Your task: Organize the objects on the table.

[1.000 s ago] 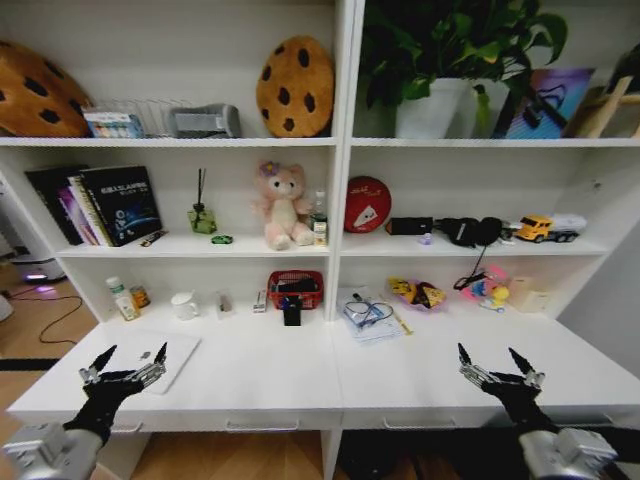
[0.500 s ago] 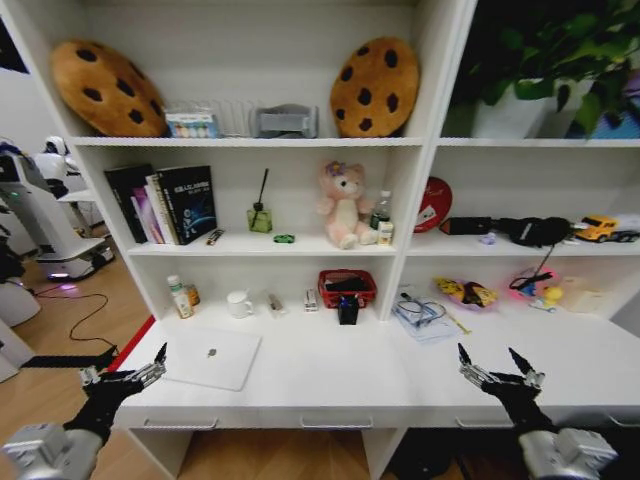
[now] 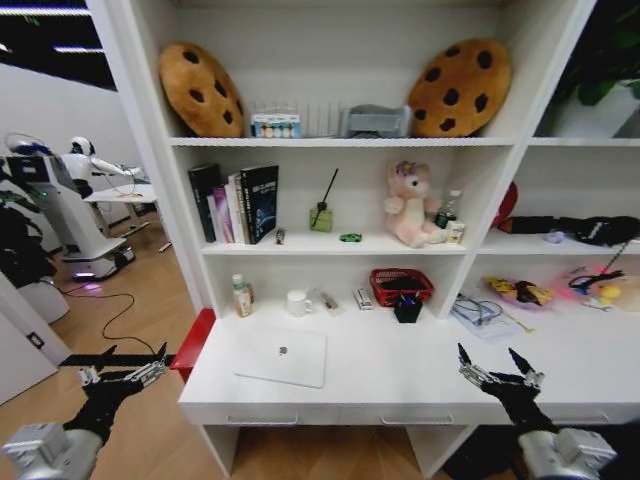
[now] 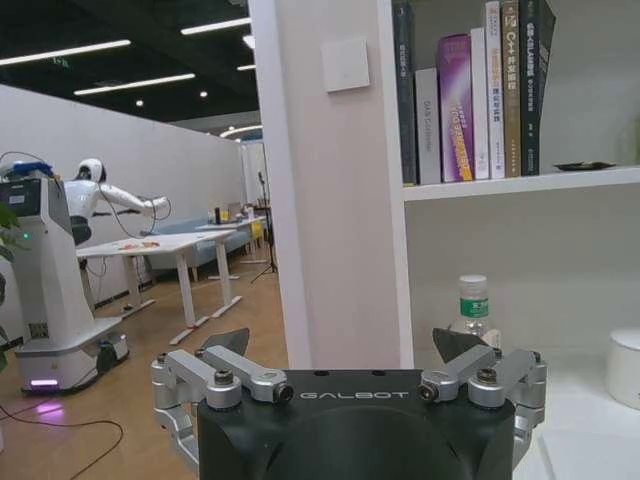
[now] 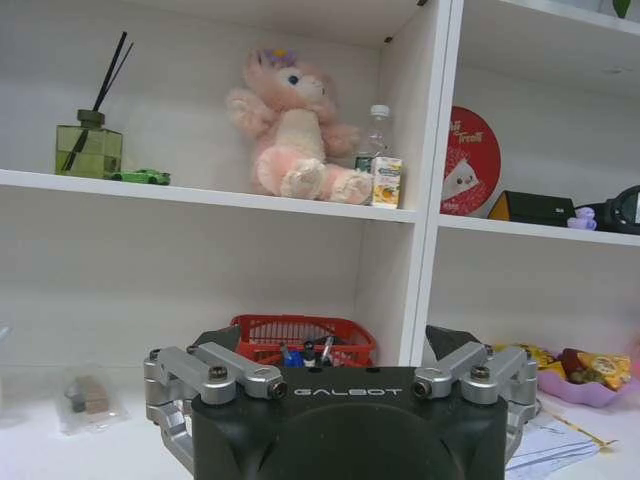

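— Where is the laptop (image 3: 281,357) lying?
— It is lying flat and closed on the left part of the white tabletop (image 3: 400,375), near the front edge. A clear bottle (image 3: 241,296) with a green label is standing behind it by the shelf wall, and a white mug (image 3: 296,302) is sitting just beside that.

— And the little green car (image 3: 350,238)?
— It is sitting on the middle shelf (image 3: 300,246), between a reed diffuser (image 3: 321,215) and a pink plush bear (image 3: 409,205). A second small bottle (image 3: 447,212) is standing beside the bear. Books (image 3: 236,203) are leaning at the shelf's left end.

— Is anything crowding the laptop?
— Nothing is lying on it. A red mesh basket (image 3: 402,286) is sitting well behind it to the right, with a dark pen cup (image 3: 407,308) in front of the basket and papers (image 3: 484,315) farther right.

— Where are the hands?
— The left hand (image 3: 124,371) is hovering low, out past the tabletop's left end over the wooden floor (image 3: 130,310), well apart from the laptop. Its fingers are spreading wide with nothing between them. The right hand (image 3: 500,372) is hovering at the front edge on the right side, equally wide open and bare.

— What is the room like?
— Two cookie-shaped cushions (image 3: 200,88) are resting on the top shelf. To the left, another white robot (image 3: 60,200) is standing by a small white table (image 3: 125,195).
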Available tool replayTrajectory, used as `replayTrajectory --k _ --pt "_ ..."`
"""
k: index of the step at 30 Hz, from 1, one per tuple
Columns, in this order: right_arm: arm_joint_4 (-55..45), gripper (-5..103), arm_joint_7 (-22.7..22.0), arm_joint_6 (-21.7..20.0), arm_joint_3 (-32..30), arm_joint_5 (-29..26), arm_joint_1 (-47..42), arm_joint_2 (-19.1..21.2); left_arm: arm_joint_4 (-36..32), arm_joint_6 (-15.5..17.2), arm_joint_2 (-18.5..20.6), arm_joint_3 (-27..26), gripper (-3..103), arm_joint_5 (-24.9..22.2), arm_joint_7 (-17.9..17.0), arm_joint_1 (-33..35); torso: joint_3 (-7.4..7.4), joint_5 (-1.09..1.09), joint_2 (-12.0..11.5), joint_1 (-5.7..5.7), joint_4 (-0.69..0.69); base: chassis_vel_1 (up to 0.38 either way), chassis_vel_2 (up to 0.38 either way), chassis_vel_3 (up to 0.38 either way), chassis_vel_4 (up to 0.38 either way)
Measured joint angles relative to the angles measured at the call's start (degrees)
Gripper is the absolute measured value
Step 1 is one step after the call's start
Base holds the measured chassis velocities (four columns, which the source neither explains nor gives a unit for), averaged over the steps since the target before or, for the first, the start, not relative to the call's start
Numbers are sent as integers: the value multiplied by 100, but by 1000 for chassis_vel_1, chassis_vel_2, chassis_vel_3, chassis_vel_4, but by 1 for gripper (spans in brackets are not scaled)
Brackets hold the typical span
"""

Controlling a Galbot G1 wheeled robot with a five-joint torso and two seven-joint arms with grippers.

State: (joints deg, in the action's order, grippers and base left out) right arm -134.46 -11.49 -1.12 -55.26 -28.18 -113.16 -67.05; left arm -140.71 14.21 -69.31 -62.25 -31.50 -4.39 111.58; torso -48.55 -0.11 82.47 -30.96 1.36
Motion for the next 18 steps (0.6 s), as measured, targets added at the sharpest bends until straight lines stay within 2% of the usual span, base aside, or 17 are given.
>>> replayTrajectory --k 1,2,3,4,6,8,12,15,18 --pt "2 100 0 0 1 0 2 0 -1 0 0 -1 100 0 -1 0 0 20 0 2 -6 63 63 -77 7" --pt "2 100 0 0 1 0 2 0 -1 0 0 -1 100 0 -1 0 0 20 0 2 -6 63 63 -77 7" --pt "1 100 0 0 0 0 2 1 0 0 0 1 100 0 -1 0 -1 2 -1 0 -6 0 0 0 0" --pt "2 100 0 0 0 0 2 1 -1 0 0 1 100 0 0 0 -1 16 -1 1 -2 -27 -39 58 37" --pt "3 100 -1 -1 0 0 2 2 -2 0 0 1 100 0 1 0 -2 19 -1 0 -4 -49 -39 55 53" --pt "2 100 -2 -1 -2 0 2 2 -2 0 -1 3 100 0 5 0 -2 11 -2 -2 -3 -76 -98 47 83" --pt "3 100 -2 -1 -2 0 2 2 -2 0 -1 3 100 0 6 0 -2 17 -2 -1 -3 -3 -76 26 75" --pt "3 100 -2 -1 -2 0 2 2 -2 0 -1 3 100 0 6 0 -2 9 -2 -1 -4 63 -72 -68 88" --pt "3 100 -2 -1 -2 0 2 2 -2 0 -1 2 100 0 6 0 -2 13 -2 -1 -4 154 -80 -164 100"
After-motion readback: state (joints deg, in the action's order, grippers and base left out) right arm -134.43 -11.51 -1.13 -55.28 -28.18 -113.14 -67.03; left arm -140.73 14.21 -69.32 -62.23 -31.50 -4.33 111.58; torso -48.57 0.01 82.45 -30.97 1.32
